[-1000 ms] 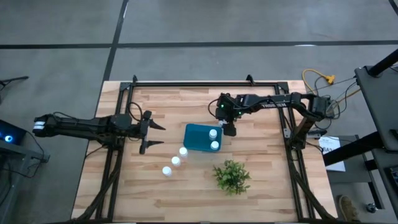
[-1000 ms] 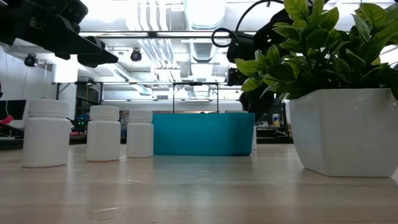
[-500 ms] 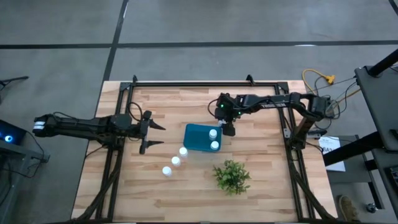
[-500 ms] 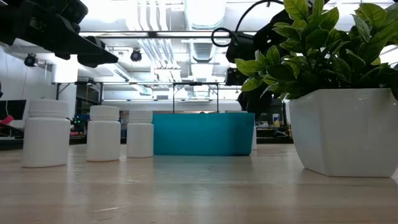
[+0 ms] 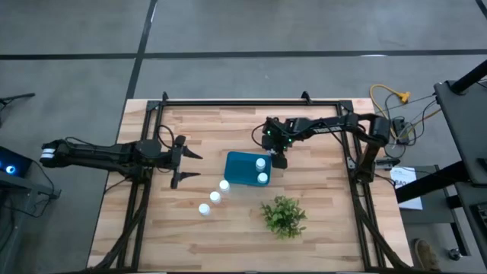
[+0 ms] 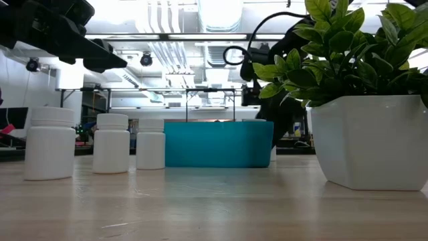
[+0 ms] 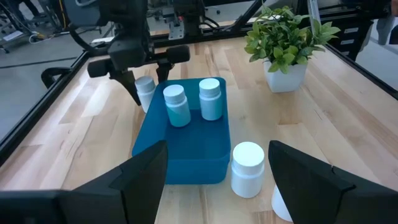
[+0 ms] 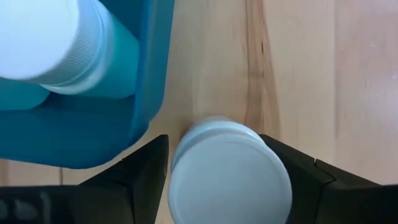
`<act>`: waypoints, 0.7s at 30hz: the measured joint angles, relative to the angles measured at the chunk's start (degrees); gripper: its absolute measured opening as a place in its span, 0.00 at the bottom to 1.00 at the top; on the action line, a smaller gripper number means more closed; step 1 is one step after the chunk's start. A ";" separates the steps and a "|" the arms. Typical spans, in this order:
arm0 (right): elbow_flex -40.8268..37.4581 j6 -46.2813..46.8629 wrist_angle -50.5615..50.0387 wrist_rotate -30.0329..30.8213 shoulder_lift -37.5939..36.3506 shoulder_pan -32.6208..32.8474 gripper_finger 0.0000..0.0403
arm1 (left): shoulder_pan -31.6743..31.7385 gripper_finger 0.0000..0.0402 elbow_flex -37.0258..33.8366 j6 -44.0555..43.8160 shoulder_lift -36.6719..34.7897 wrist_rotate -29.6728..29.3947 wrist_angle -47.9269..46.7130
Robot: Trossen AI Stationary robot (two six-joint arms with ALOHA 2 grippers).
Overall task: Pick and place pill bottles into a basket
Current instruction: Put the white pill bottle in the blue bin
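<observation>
- Two pill bottles [image 5: 262, 170] stand inside the basket [image 5: 242, 168] at mid-counter.
- Three more [image 5: 214, 197] wait on the counter [image 5: 327, 221] beside the basket; a sixth [image 8: 230, 171] stands just outside its wall.
- The right end effector [image 5: 280, 157] straddles that sixth, fingers open, not yet clamped.
- The left end effector [image 5: 190, 165] hovers open, apart.
- The plant [image 5: 284, 215] stands near, clear of the route.

The right arm [image 5: 327, 126] is changing its pose: in the high view its elbow is bending further back toward the table's far edge, and its gripper [image 5: 279, 159] is shifting slightly. In the low view the arm's looped cable [image 6: 234, 55] is now sitting lower and further left than a second ago.
</observation>
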 joint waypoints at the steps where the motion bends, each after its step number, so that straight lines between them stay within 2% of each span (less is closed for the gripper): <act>1: 0.00 0.00 0.02 0.02 -0.17 0.00 0.58 | -0.01 0.65 0.00 0.00 0.00 0.00 0.00; 21: 2.67 -0.02 -3.34 0.00 -0.34 -0.20 0.55 | -0.02 0.65 0.00 -0.02 -0.01 0.02 -0.02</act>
